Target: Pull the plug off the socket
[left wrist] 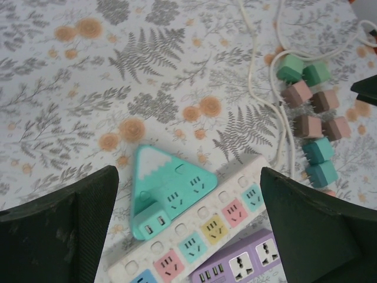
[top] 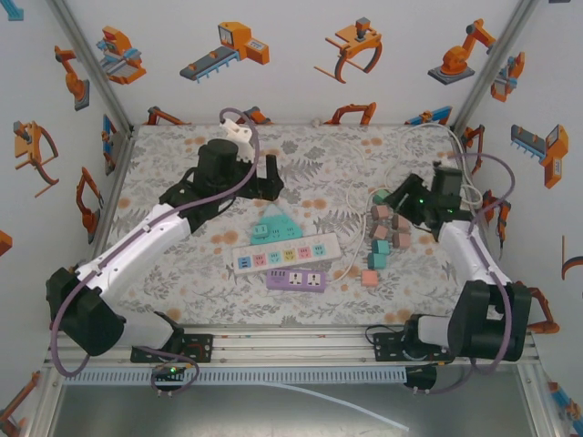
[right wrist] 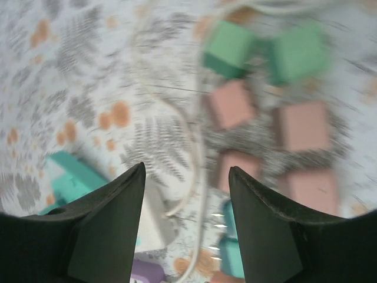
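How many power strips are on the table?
3. A white strip at the centre of the table; a purple strip right in front of it, on the near side; a teal triangular one overlapping the white strip's far edge. The arms may hide more.

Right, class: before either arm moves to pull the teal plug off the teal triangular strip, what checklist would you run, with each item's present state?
1. Left pincer open wide: ok.
2. Teal plug lies between its fingers in the left wrist view: ok.
3. Plug sits on the teal triangular strip: ok.
4. Right pincer steadies the strip: not ok; it hangs empty near the cube plugs.
5. White cable apart from the teal plug: ok.
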